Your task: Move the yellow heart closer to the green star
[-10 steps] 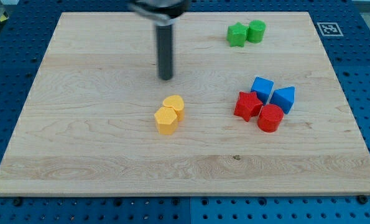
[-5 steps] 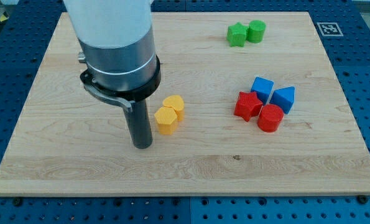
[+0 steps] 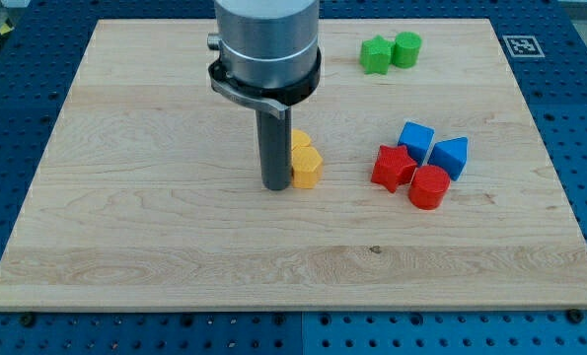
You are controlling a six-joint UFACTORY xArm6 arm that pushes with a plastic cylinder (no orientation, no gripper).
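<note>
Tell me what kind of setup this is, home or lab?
Most likely a robotics lab bench. A wooden board lies on a blue perforated table, with a fiducial marker at the board's corner. My tip touches the yellow blocks from the view's left.

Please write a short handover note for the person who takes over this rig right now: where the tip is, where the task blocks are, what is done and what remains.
My tip is on the board, touching the left side of the yellow blocks. These are two yellow pieces close together, partly hidden by the rod; I cannot tell which one is the heart.
The green star is near the view's top, right of centre, beside a green cylinder.
The red and blue blocks sit in a cluster at the view's right.
Done: the tip is in contact with the yellow blocks.
Left: the yellow blocks are still far from the star; push them up and to the right.
</note>
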